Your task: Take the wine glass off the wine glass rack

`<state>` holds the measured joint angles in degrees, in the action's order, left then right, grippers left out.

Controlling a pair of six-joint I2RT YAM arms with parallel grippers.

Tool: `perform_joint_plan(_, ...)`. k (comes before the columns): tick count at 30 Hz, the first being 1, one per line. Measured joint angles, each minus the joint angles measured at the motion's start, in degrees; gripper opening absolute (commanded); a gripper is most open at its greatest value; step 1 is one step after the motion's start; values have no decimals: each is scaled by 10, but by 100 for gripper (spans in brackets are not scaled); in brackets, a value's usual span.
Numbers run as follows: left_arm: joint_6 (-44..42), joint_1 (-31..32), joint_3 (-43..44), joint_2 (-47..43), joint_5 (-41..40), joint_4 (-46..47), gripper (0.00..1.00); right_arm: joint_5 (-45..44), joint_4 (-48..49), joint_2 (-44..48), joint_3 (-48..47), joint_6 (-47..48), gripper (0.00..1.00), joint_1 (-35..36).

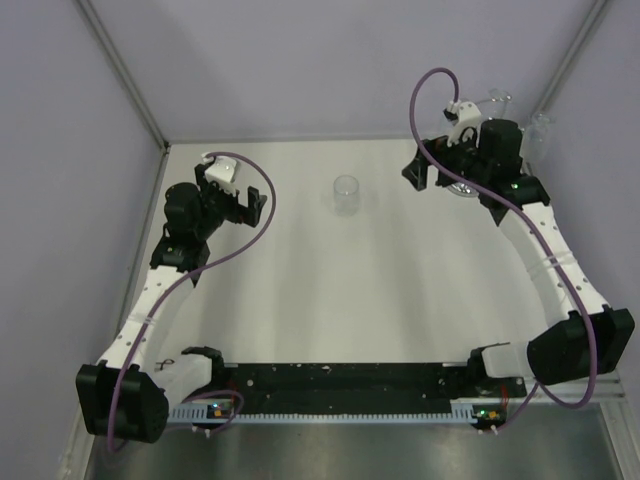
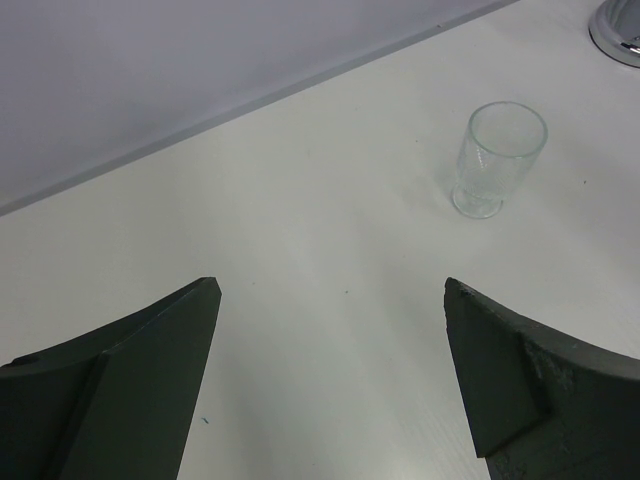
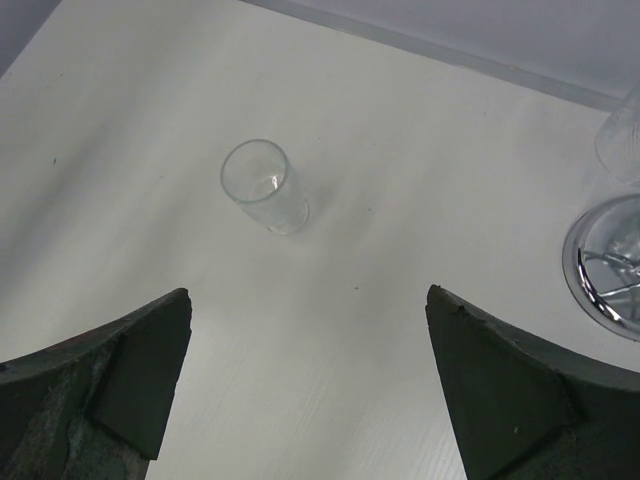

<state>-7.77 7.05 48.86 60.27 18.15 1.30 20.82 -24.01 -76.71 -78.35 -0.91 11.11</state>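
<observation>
The wine glass rack stands at the far right, mostly hidden behind my right arm. Its round shiny base [image 3: 603, 262] shows in the right wrist view and at the corner of the left wrist view [image 2: 620, 30]. Clear glass shapes [image 1: 497, 100] [image 1: 541, 128] show by the rack's top, and part of one wine glass [image 3: 622, 135] shows at the right edge above the base. My right gripper [image 1: 418, 170] [image 3: 308, 295] is open and empty, just left of the rack. My left gripper [image 1: 256, 205] [image 2: 332, 290] is open and empty, at the far left.
A clear stemless tumbler [image 1: 346, 193] stands upright on the white table between the two grippers; it also shows in the left wrist view [image 2: 497, 160] and the right wrist view [image 3: 265, 187]. Grey walls close the back and both sides.
</observation>
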Motion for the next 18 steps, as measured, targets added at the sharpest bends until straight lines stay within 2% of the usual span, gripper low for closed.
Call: perform_joint_plan(18,0,0,0,0,0,0,99,12,-1,40,14,-1,99,0)
